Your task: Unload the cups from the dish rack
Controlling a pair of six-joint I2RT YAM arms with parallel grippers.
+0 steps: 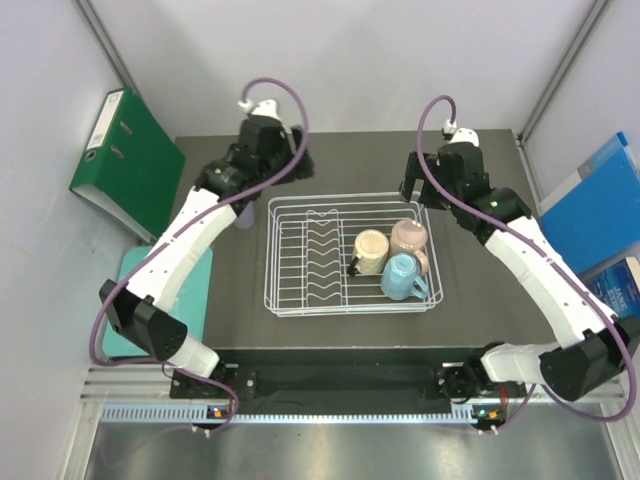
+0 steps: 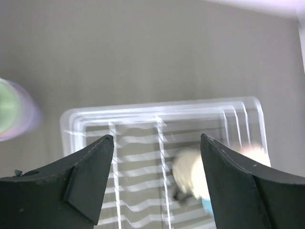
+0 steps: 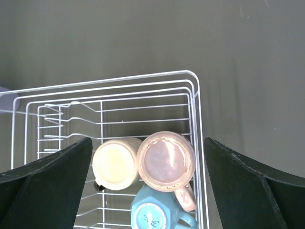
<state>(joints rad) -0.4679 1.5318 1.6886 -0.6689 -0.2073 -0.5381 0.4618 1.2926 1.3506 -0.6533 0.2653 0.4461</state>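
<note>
Three cups in the dish rack (image 1: 290, 270), all in its right half. Light blue cup (image 1: 403, 277) is nearest, by the rack's near-right corner. Cream-yellow cup (image 1: 370, 250) is just behind and left of it, next to the prong row. Pink cup (image 1: 408, 237) is farthest, touching the cream one in the right wrist view. All three look bottom-up. Left half of the rack holds only prongs. Rack sits mid-table on the dark table (image 1: 480, 300).

Lavender cup (image 1: 243, 216) stands on the table just outside the rack's far-left corner, partly hidden under the left arm. Left gripper (image 2: 156, 138) hovers beside it over the rack's far-left side, fingers apart, nothing between them; its view is motion-blurred. Right gripper (image 3: 147, 140) hangs over the rack's far-right corner, fingers spread wide, gripping nothing, above the pink and cream cups.

Teal mat (image 1: 200, 280) lies left of the table, green binder (image 1: 125, 160) far left, blue folders (image 1: 595, 200) right.
</note>
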